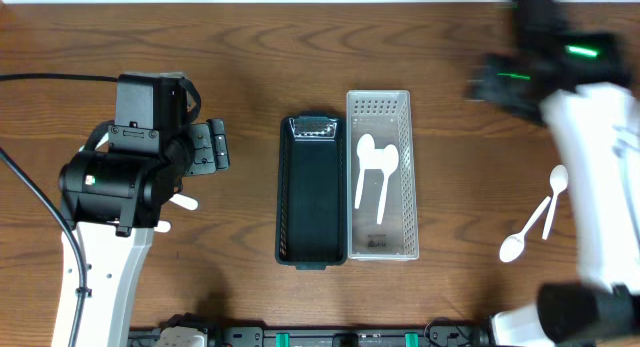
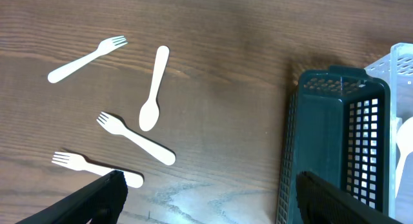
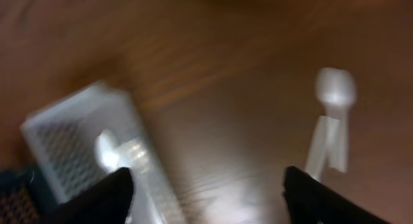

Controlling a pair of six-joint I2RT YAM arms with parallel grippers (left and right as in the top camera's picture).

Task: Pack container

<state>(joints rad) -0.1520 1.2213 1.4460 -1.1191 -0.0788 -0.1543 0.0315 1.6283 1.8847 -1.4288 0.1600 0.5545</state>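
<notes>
Both my pincers gape wide and hold nothing: left pincer [image 2: 210,188], right pincer [image 3: 208,185], its view blurred. The worktop [image 1: 250,47] is brown wood with clear grain. The dark container [image 1: 312,212] stands mid-worktop; the white container [image 1: 380,99] touches it at 3 o'clock, with two spoons [image 1: 372,167] inside.

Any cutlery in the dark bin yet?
No, the dark bin is empty; two spoons lie in the white bin.

Left arm [image 1: 110,182]: black boxy housings on a white link, black left gripper [image 1: 218,147], thin black cable [image 1: 60,77] at nine o'clock; right arm [image 1: 590,137], blurred, shows green lights at one o'clock
</notes>
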